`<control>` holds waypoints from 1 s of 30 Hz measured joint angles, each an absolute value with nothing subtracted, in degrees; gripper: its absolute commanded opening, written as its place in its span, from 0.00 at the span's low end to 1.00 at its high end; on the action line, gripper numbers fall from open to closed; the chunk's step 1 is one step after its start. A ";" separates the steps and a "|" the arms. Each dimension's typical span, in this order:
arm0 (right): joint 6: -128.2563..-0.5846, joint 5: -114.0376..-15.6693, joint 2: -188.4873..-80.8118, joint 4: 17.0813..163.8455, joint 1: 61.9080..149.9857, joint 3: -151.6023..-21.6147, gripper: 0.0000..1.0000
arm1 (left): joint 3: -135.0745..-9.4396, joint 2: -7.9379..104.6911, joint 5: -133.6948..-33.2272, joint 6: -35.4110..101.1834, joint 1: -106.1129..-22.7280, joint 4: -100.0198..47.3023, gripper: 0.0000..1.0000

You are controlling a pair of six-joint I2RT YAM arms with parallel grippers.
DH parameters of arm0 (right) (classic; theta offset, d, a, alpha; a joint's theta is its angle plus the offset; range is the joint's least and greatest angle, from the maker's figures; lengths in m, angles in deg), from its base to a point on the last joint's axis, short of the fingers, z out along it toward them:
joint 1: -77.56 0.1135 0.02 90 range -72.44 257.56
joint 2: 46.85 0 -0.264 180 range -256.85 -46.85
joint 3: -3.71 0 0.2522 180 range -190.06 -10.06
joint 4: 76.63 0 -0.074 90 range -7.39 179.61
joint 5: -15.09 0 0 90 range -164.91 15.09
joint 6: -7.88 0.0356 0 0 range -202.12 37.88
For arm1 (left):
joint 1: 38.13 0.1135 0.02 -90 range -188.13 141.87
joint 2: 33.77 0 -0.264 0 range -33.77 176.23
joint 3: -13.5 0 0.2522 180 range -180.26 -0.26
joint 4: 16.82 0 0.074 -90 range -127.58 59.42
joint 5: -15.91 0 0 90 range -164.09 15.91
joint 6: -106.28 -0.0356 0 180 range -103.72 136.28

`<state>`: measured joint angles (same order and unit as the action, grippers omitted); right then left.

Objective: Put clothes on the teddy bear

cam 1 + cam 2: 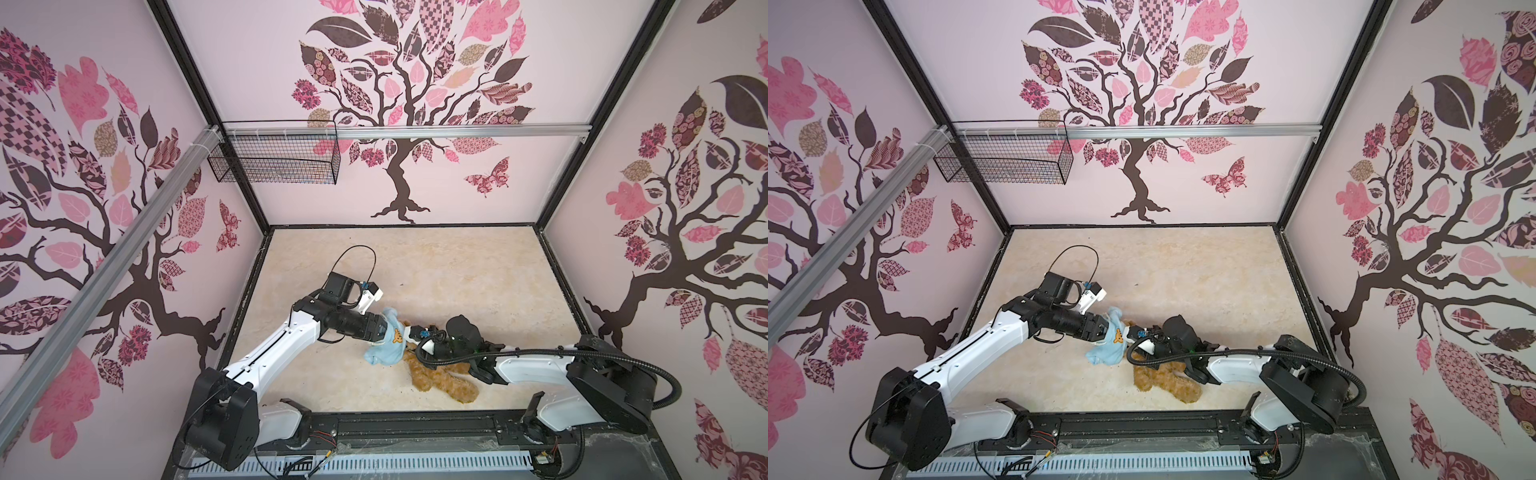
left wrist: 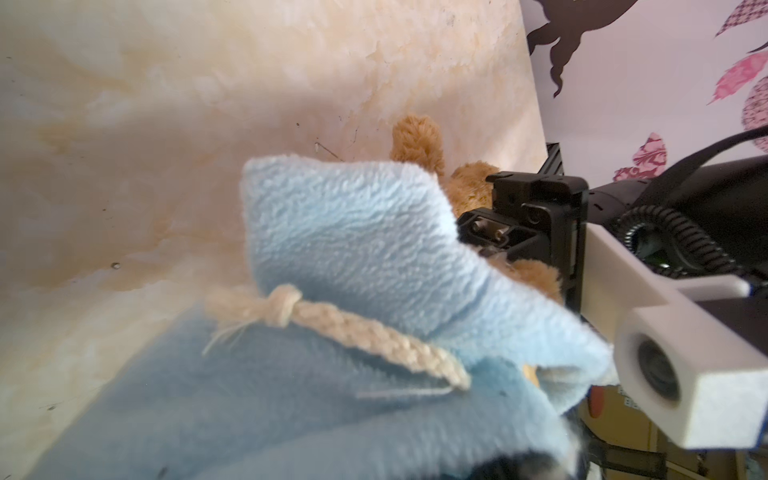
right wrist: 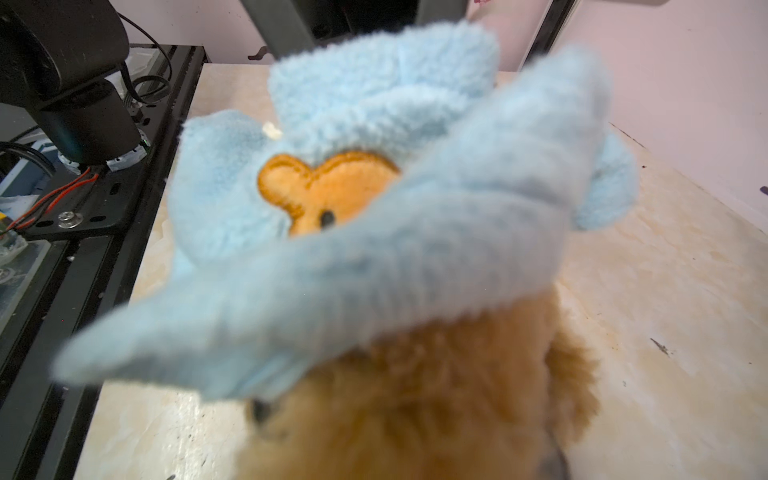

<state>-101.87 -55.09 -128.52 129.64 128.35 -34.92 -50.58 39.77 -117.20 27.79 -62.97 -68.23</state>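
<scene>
Left gripper: tip buried in light-blue hooded shirt; opening hidden by fabric, cannot tell.
Right gripper: directly opposite, tip against shirt and teddy bear; open or closed, cannot tell.
Shirt: bunched between both grippers, hem over bear's head.
Bear: beneath right gripper, legs trailing behind it on worktop.

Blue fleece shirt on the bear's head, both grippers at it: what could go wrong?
1. The light-blue fleece hooded shirt only caps the head of the curly golden-brown plush teddy bear; its legs are bare. Any loosened hold and it may slide off.
2. The left gripper and right gripper crowd together at the shirt: they might collide.
3. The right arm hangs over the bear's torso, likely blocking the pull-down.
</scene>
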 measured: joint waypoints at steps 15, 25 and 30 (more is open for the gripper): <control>-102.76 -53.61 -129.35 129.73 128.06 -35.27 0.11 | -48.48 41.39 -122.19 33.10 -64.44 -61.01 0.51; -99.75 -52.86 -133.59 130.12 127.89 -37.96 0.14 | -47.30 43.44 -121.77 36.25 -64.79 -57.12 0.48; -96.80 -53.02 -135.03 132.22 127.67 -38.07 0.15 | -47.15 44.30 -121.64 38.24 -64.89 -55.46 0.31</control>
<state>-96.80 -53.02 -135.03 132.22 127.67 -38.07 -47.15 44.30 -121.64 38.24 -64.89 -55.46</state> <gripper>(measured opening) 0.179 0.368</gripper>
